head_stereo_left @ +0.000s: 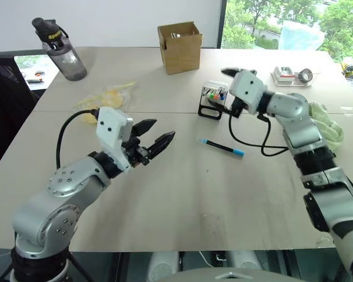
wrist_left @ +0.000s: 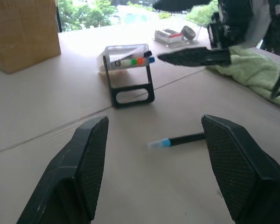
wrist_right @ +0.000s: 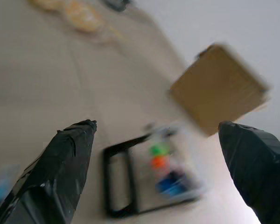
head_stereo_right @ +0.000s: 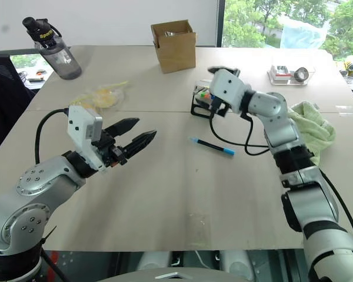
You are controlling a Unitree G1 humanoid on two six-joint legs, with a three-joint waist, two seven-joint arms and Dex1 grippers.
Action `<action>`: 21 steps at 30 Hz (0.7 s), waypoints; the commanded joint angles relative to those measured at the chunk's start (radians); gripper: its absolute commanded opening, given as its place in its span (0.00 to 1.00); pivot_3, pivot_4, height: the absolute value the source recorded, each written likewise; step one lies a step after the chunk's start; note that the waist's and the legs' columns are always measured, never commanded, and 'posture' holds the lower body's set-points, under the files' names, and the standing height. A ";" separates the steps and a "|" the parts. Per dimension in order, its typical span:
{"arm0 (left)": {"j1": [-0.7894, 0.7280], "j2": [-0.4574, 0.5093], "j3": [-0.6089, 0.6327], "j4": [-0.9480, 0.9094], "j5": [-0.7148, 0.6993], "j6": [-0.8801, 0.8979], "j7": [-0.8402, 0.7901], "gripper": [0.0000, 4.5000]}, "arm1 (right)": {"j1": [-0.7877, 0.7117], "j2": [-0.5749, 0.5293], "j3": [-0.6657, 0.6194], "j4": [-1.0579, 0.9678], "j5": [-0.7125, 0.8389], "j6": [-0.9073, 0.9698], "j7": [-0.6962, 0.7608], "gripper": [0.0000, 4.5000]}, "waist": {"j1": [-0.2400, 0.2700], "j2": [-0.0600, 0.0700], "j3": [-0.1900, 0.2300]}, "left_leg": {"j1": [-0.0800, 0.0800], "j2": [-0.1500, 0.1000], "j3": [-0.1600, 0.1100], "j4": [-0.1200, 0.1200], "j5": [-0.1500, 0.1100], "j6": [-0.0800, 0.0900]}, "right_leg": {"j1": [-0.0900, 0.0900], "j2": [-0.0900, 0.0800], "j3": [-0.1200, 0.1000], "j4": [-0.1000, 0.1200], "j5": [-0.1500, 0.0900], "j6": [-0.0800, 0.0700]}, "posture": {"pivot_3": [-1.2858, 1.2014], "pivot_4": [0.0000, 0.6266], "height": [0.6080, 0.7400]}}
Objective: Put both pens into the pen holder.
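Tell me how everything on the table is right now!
Black pen with light-blue ends: lying flat on the table, untouched.
White pen holder on black frame: upright, coloured marker tips showing.
Brown cardboard box: upright, top open.
Grey water bottle: upright, capped.
Left gripper: open, empty.
Right gripper: open, empty.

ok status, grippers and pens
Left gripper open, empty, above table. Right gripper open over pen holder. Blue-ended pen lies loose on table. Nothing blocks it.
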 commanded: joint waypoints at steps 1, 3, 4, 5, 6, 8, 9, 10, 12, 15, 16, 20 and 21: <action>0.063 0.013 0.038 -0.022 -0.049 -0.019 -0.073 0.72 | 0.081 -0.069 0.008 -0.132 0.076 0.238 0.112 0.99 | -0.001 0.000 0.000 | 0.000 0.000 0.000 0.000 0.000 0.000 | 0.000 0.000 0.000 0.000 0.000 0.000 | 0.52 0.24 0.97; 0.121 0.028 0.032 -0.039 -0.079 -0.007 -0.123 0.72 | 0.121 -0.094 0.021 -0.149 0.079 0.309 0.130 0.99 | -0.006 0.000 0.000 | 0.001 -0.001 0.000 0.000 0.000 0.000 | 0.000 0.000 0.000 0.001 0.000 0.000 | 0.52 0.24 0.97; 0.153 0.039 0.028 -0.048 -0.089 -0.001 -0.145 0.72 | 0.137 -0.105 0.028 -0.151 0.076 0.335 0.136 0.99 | -0.009 0.000 0.000 | 0.001 -0.001 0.000 0.000 0.000 0.000 | 0.000 0.000 0.000 0.001 0.000 0.000 | 0.52 0.24 0.97; 0.178 0.048 0.025 -0.054 -0.095 0.002 -0.162 0.72 | 0.148 -0.115 0.036 -0.152 0.069 0.356 0.140 0.99 | -0.011 0.000 0.000 | 0.002 0.000 0.001 0.000 0.000 0.000 | 0.000 0.000 0.001 0.001 0.000 0.000 | 0.52 0.24 0.97; 0.197 0.056 0.023 -0.058 -0.097 -0.001 -0.175 0.72 | 0.157 -0.126 0.046 -0.151 0.058 0.367 0.144 0.99 | -0.011 0.000 0.000 | 0.003 0.000 0.001 0.000 0.000 0.001 | 0.000 0.001 0.002 0.002 0.000 0.000 | 0.52 0.24 0.97; 0.212 0.059 0.026 -0.054 -0.098 -0.010 -0.180 0.72 | 0.167 -0.147 0.065 -0.152 0.037 0.397 0.146 0.94 | -0.006 0.000 0.000 | 0.003 0.000 0.000 0.000 -0.002 0.003 | 0.000 0.003 0.002 0.002 0.000 0.000 | 0.52 0.24 0.97; 0.215 0.060 0.026 -0.050 -0.092 -0.015 -0.180 0.72 | 0.169 -0.153 0.072 -0.152 0.029 0.405 0.143 0.87 | -0.005 0.000 0.000 | 0.003 0.000 0.000 0.000 -0.002 0.003 | 0.000 0.003 0.002 0.002 0.000 0.000 | 0.52 0.24 0.97; 0.214 0.060 0.027 -0.046 -0.088 -0.018 -0.179 0.72 | 0.171 -0.161 0.079 -0.154 0.023 0.406 0.145 0.80 | -0.004 0.000 0.000 | 0.003 0.000 0.000 0.000 -0.002 0.003 | 0.000 0.004 0.002 0.002 0.000 0.000 | 0.52 0.24 0.97; 0.209 0.055 0.026 -0.039 -0.084 -0.024 -0.177 0.72 | 0.175 -0.166 0.086 -0.160 0.020 0.397 0.151 0.61 | -0.004 0.000 0.000 | 0.003 0.000 0.000 0.001 -0.002 0.004 | 0.001 0.004 0.002 0.002 0.000 0.000 | 0.52 0.24 0.97; 0.196 0.036 0.024 -0.030 -0.093 -0.029 -0.159 0.72 | 0.180 -0.162 0.085 -0.163 0.017 0.358 0.143 0.31 | -0.004 0.000 0.000 | 0.003 0.000 0.000 0.001 -0.002 0.004 | 0.002 0.004 0.002 0.001 0.000 0.000 | 0.52 0.24 0.97; 0.194 0.032 0.022 -0.028 -0.095 -0.029 -0.155 0.72 | 0.182 -0.161 0.085 -0.162 0.017 0.338 0.144 0.19 | -0.003 0.000 0.000 | 0.003 0.000 0.000 0.001 -0.002 0.004 | 0.002 0.004 0.002 0.001 0.000 0.000 | 0.52 0.24 0.97; 0.187 0.002 0.021 -0.013 -0.099 -0.021 -0.118 0.72 | 0.195 -0.155 0.071 -0.174 0.034 0.319 0.142 0.01 | -0.005 0.000 0.000 | 0.003 0.000 0.000 0.001 -0.002 0.004 | 0.002 0.004 0.002 0.001 0.000 0.000 | 0.52 0.24 0.97; 0.181 -0.011 0.022 -0.005 -0.104 -0.020 -0.104 0.72 | 0.197 -0.153 0.068 -0.176 0.038 0.321 0.139 0.01 | -0.004 0.000 0.000 | 0.003 0.000 0.000 0.001 -0.002 0.004 | 0.002 0.004 0.002 0.001 0.000 0.000 | 0.52 0.24 0.97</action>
